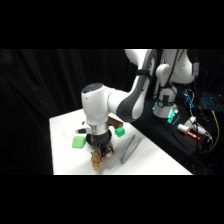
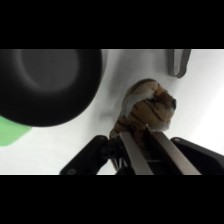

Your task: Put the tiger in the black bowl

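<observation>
The claw (image 2: 145,150) is down low over the tabletop (image 1: 150,160), its two fingers (image 2: 134,152) clamped on the tiger (image 2: 147,107). The tiger sits just beside the black bowl (image 2: 47,85), outside its rim. A green block (image 1: 78,142) lies on the bowl's far side from the tiger, and metal tongs (image 1: 130,148) rest near the tiger, away from the bowl.

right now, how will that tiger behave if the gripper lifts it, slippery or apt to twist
The tiger looks lumpy and uneven, so it may twist between the fingers. It is small, so probably light. Its rounded body could roll if dropped near the black bowl.
</observation>
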Available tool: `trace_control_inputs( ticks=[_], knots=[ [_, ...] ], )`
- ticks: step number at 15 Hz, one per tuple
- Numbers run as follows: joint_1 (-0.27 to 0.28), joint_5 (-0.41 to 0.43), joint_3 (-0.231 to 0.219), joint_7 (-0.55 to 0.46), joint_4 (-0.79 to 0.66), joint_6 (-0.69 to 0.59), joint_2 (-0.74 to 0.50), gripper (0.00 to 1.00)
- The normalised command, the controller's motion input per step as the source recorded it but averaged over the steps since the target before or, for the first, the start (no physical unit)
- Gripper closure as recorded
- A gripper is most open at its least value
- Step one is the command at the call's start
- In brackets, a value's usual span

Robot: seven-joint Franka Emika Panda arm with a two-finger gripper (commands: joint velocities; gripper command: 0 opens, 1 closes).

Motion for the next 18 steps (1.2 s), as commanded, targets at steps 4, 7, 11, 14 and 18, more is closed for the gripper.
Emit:
trace_control_inputs(
  ticks=[4,7,11,14,18],
  knots=[
    [-0.075,-0.073,-0.109,0.07,-0.13,-0.14,-0.31,0.96],
    [-0.13,-0.043,-0.088,0.06,-0.19,-0.06,-0.29,0.96],
    [-0.128,0.023,-0.034,0.04,-0.23,-0.03,-0.25,0.96],
    [-0.109,0.107,0.013,0.0,-0.24,0.02,-0.2,0.96],
    [-0.085,0.126,0.017,-0.01,-0.22,0.08,-0.15,0.61]
  ],
)
